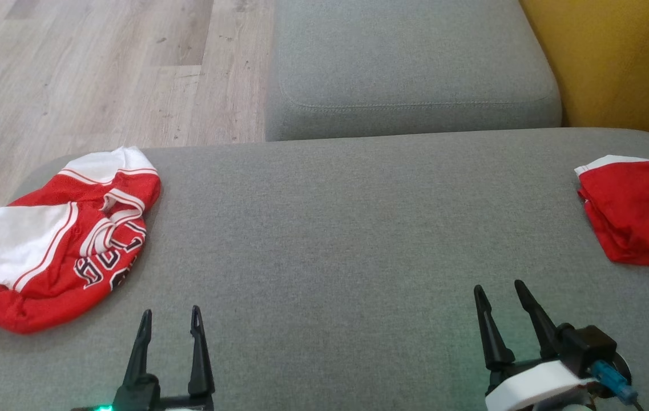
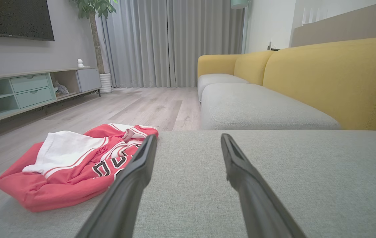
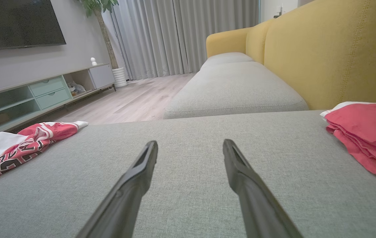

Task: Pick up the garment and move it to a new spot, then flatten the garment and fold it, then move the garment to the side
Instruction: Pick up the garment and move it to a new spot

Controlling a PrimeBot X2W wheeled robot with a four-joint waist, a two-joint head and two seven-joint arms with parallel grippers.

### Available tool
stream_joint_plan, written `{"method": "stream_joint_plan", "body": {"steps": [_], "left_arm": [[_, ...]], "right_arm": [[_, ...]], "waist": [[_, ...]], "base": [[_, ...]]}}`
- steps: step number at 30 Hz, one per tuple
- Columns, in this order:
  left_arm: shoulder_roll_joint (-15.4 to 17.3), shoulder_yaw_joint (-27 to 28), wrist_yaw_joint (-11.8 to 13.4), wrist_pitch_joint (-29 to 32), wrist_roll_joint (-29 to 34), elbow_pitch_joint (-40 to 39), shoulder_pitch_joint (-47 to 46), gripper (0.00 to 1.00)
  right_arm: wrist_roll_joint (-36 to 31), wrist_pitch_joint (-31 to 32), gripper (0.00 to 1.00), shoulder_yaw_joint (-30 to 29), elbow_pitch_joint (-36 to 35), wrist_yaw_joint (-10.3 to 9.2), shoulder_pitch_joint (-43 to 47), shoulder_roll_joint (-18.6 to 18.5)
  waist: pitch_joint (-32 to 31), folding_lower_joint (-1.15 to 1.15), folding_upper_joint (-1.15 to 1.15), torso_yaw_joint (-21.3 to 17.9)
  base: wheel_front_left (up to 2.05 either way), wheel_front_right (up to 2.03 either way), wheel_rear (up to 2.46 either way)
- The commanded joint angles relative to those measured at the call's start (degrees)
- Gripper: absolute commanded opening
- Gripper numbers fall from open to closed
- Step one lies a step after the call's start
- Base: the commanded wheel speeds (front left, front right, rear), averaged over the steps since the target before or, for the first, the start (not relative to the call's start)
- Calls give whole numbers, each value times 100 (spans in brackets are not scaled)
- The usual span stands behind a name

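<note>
A crumpled red and white garment (image 1: 56, 240) with dark lettering lies at the left end of the grey cushion (image 1: 335, 228), also seen in the left wrist view (image 2: 72, 165) and the right wrist view (image 3: 16, 145). My left gripper (image 1: 170, 315) hovers open near the front edge, just right of the garment, with nothing between its fingers. My right gripper (image 1: 498, 289) stands open and empty toward the right. In the wrist views both pairs of fingers, left (image 2: 188, 138) and right (image 3: 189, 143), point across bare cushion.
A folded red garment (image 1: 641, 211) lies at the cushion's far right edge (image 3: 366, 135). A second grey seat cushion (image 1: 410, 68) lies beyond, with the yellow sofa back (image 1: 615, 57) to the right. Wooden floor (image 1: 101, 68) and a TV cabinet (image 2: 25, 92) are to the left.
</note>
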Motion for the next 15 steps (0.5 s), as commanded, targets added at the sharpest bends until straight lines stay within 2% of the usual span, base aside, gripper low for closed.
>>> {"method": "stream_joint_plan", "body": {"steps": [1,8,15], "left_arm": [[-14,186,21,-29,7,-186,-193,100],[-14,178,0,-29,3,-133,-199,100],[-14,204,26,-29,-15,-139,-225,100]], "right_arm": [[33,-63,100,148,-219,-4,-134,-11],[28,-63,100,198,-231,-4,-114,-11],[-58,-63,100,304,-194,-4,-158,-11]], "waist": [[1,0,0,5],[27,0,0,84],[92,0,0,552]], "base": [[0,0,0],[0,0,0],[0,0,0]]}}
